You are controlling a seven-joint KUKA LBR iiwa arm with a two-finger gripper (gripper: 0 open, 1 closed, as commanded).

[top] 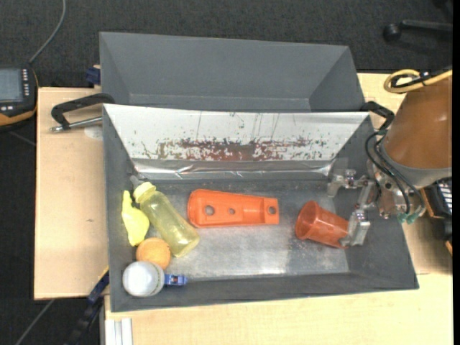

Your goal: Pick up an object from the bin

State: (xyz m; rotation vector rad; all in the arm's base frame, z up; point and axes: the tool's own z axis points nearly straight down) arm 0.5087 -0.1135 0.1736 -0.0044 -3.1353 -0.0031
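Note:
A red plastic cup [320, 225] lies on its side at the right of the bin floor. My gripper [348, 208] stands at the cup's right end, low against the bin's right wall. It is open: one finger [358, 231] is beside the cup's right end, the other [338, 184] is further back, above the cup. Nothing is held between them. An orange flat bar with holes [233, 209] lies in the middle of the bin, left of the cup.
At the bin's left lie a clear yellowish bottle [169, 225], a yellow soft thing [134, 221], an orange ball [153, 252] and a white round thing with a blue end [146, 279]. The arm with its orange cover and cables hangs over the right rim.

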